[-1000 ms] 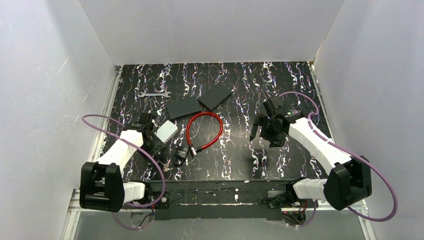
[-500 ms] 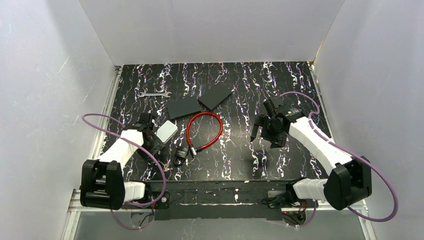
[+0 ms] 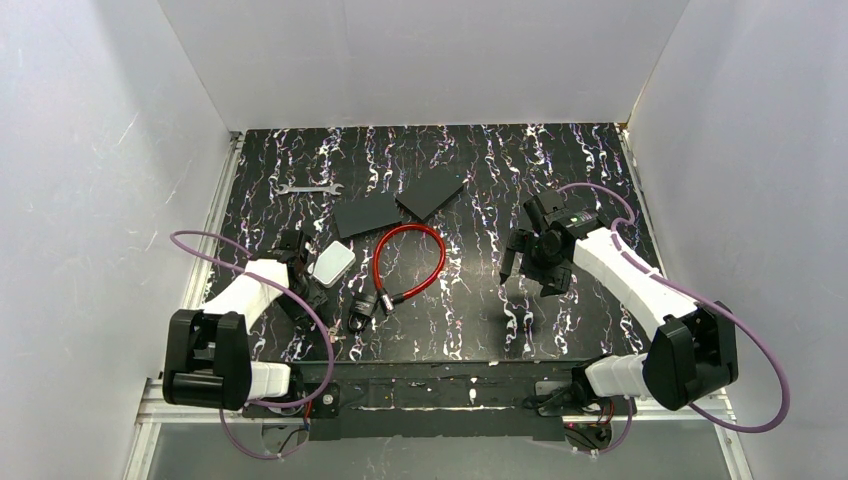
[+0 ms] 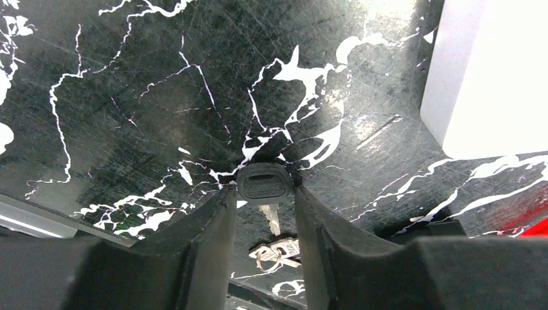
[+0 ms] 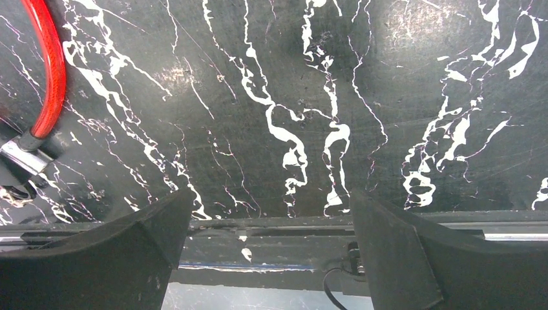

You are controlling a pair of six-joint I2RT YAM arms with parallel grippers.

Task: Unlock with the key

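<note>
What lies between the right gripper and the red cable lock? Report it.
Nothing but bare marbled tabletop separates the right gripper from the red cable lock, clearest in the top external view.

2 grippers: left gripper (image 4: 263, 189), right gripper (image 5: 268, 206). 1 key (image 4: 261, 182) w/ black head. 1 small ring (image 4: 265, 257) w/ more silvery bits, qty unclear. 1 red cable lock (image 3: 405, 262). 2 dark flat plates (image 3: 366, 214), second plate (image 3: 430, 194). 1 white box (image 3: 333, 263). 1 wrench (image 3: 310, 188).

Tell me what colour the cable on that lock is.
The cable is bright red, seen best in the top external view.
</note>
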